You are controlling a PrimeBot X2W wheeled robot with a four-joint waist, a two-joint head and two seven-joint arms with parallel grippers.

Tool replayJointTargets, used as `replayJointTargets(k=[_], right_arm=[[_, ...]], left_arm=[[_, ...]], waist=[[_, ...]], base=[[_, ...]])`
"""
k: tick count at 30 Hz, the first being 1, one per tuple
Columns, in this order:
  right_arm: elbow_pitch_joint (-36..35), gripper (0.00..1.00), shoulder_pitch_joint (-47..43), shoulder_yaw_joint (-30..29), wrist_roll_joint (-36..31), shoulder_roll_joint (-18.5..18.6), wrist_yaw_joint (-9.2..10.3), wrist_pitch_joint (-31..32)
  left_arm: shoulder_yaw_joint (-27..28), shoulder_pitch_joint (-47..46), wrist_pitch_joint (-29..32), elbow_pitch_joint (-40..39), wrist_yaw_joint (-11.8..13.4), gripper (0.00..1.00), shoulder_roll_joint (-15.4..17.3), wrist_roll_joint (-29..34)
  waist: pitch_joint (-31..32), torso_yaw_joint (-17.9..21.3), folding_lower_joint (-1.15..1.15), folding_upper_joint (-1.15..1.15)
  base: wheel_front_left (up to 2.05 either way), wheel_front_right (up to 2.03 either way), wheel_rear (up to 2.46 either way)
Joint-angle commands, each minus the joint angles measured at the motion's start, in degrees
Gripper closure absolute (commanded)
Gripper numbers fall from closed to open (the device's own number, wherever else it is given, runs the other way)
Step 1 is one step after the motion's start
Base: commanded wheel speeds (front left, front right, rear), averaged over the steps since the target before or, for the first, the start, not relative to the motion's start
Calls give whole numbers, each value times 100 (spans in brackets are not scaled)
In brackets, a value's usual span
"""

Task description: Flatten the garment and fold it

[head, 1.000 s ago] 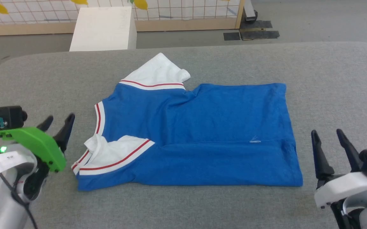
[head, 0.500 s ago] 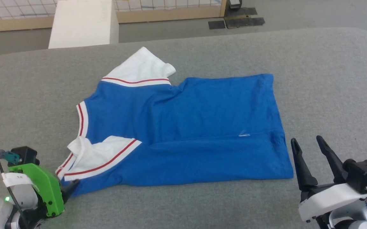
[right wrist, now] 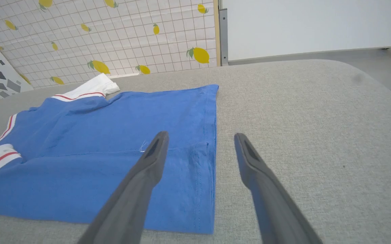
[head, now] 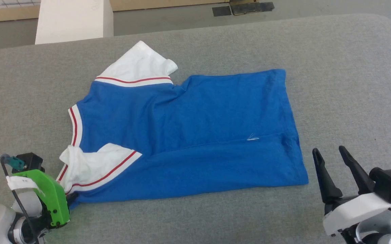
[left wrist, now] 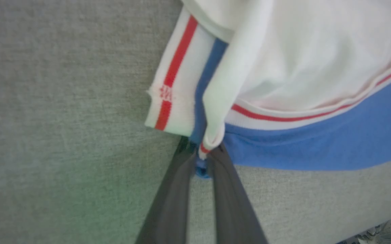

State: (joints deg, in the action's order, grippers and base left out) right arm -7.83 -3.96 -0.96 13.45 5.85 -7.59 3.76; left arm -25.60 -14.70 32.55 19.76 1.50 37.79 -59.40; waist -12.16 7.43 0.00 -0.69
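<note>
At the near left edge of the grey padded table (head: 334, 67), the left gripper (head: 72, 196) is closed on the near left corner of the garment (head: 188, 135). Seen from the left wrist, its dark fingers (left wrist: 171, 203) meet at the tips, with a small fold of blue and white cloth pinched between them beside the red-striped trim (left wrist: 168, 88).

At the near right, the right gripper (head: 329, 149) stands with its jaws wide apart and nothing between them. It is just beside the garment's hem (head: 291, 112) and not touching it.

The garment lies flat across the middle of the table, collar end toward the robot's left and hem toward its right. Its near long side is folded over onto the blue body. The near sleeve (head: 90, 166), white with a red stripe, lies doubled over the blue. The far sleeve (head: 137, 64) juts toward the far edge.

Beyond the table stands a white block (head: 73, 20) on the floor (head: 168, 17). In the right wrist view, a lemon-printed tiled wall (right wrist: 114, 34) rises behind.
</note>
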Motion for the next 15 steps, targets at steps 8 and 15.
replayJointTargets(k=[8, 15], right_arm=[[597, 0, 218, 185, 911, 664, 10, 1430], [1365, 0, 667, 436, 1507, 993, 10, 2336]], left_arm=[[18, -26, -627, -230, -11, 100, -324, 176], [41, -160, -809, -847, 104, 100, -322, 343]], waist=[[109, -246, 0, 69], [-16, -541, 0, 69]], base=[[0, 0, 0], [0, 0, 0]])
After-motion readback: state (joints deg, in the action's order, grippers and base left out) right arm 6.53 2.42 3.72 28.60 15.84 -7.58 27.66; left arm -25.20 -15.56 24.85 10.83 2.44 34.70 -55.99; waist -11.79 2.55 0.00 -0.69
